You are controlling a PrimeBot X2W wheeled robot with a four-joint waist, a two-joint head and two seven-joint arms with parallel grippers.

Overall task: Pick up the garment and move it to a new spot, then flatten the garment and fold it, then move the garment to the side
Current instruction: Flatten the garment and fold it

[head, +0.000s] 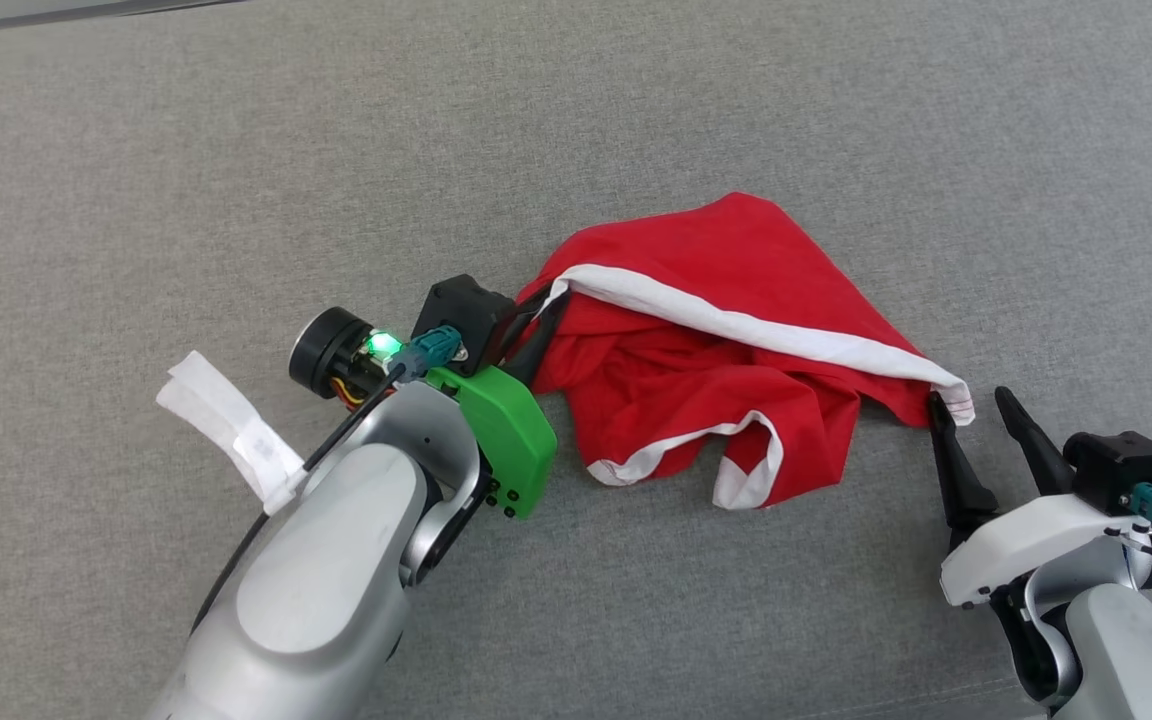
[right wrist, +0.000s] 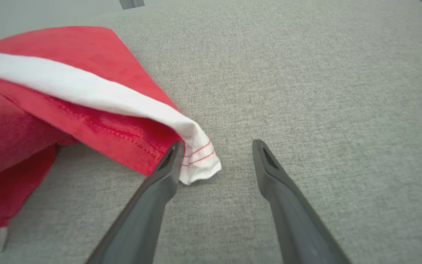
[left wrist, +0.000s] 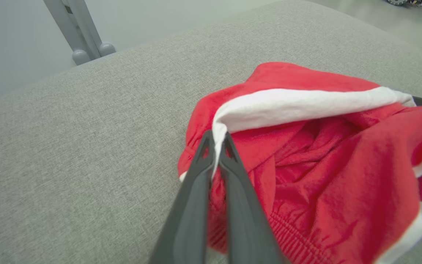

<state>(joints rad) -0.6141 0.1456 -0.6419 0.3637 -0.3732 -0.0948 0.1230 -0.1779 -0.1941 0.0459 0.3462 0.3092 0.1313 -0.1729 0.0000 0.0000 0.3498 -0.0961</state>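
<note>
At the left end effector (left wrist: 217, 136), jaws pressed together, the white band (head: 736, 325) of the red garment (head: 726, 260) is pinched at its left end. Rightward from there the garment lies crumpled on the grey padded surface (head: 236, 150), its band stretched across toward the right end effector (head: 970, 398). That one stands spread, its nearer finger (right wrist: 159, 183) touching the band's white corner, the other finger apart from the cloth.

We find the light bright, soft and even over the grey fabric surface (head: 236, 150), with a thin shadow beneath the lifted garment (right wrist: 86, 44). In the wrist views the fingers (left wrist: 191, 220) blur near the lens, and the wide angle bows the far edges.
</note>
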